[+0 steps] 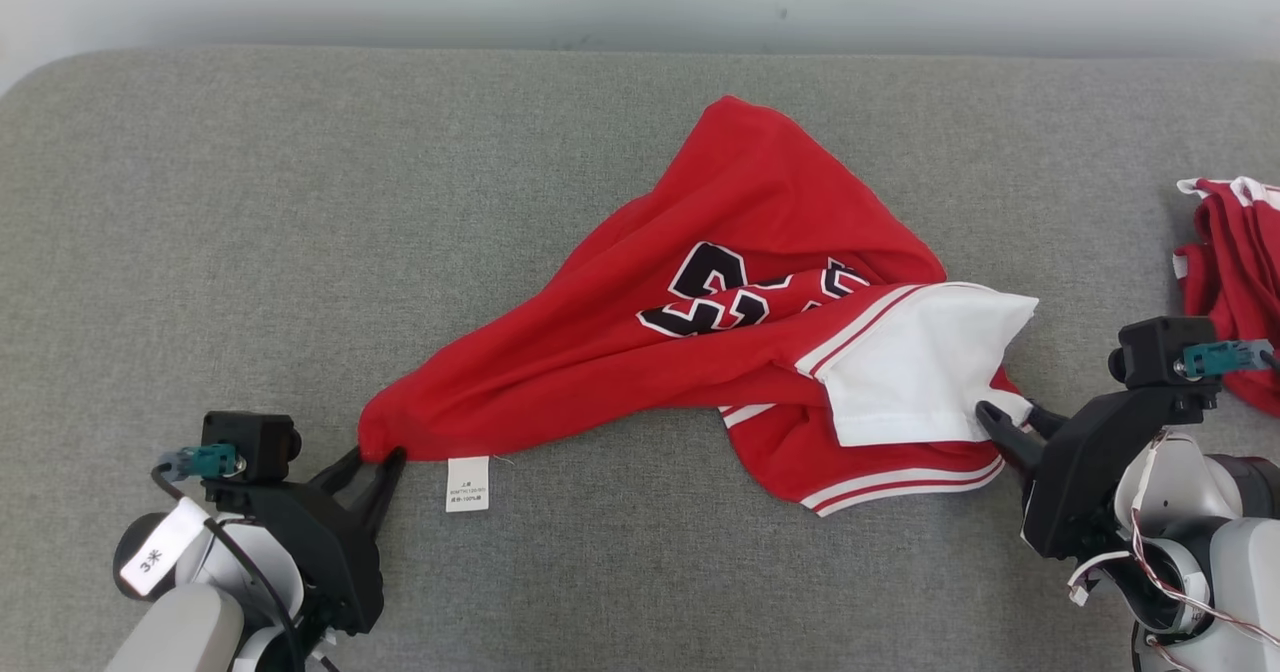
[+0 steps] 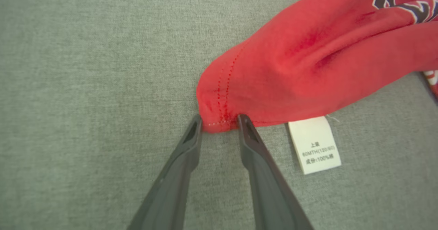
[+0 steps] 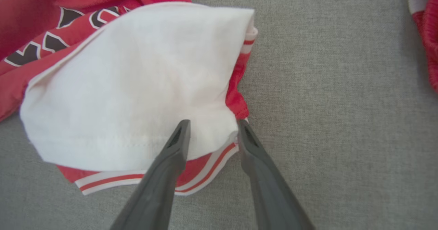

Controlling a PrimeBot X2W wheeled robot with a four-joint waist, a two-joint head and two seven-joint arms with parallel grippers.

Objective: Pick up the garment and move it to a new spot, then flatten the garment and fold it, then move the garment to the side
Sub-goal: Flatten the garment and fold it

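The garment (image 1: 760,252) lies crumpled in the middle of the grey padded surface (image 1: 250,252), drawn out into a point toward the near left. It looks like a light, limp knit with no stiffness, so I expect it to sag and drag wherever it isn't held. The stitched hems and corners are the best places to grip.

My left gripper (image 1: 378,455) is closing around that near-left hem corner, with the cloth not yet pinched between its tips and the care label (image 1: 467,483) just beside it. My right gripper (image 1: 1010,414) stands parted around the near corner of the white sleeve (image 1: 920,372), and I see nothing pinched there.

The printed lettering is folded into creases and I can't read it. I can't tell how many layers sit under the white panel (one or several). Another red garment (image 1: 1235,272) is cut off at the right edge.
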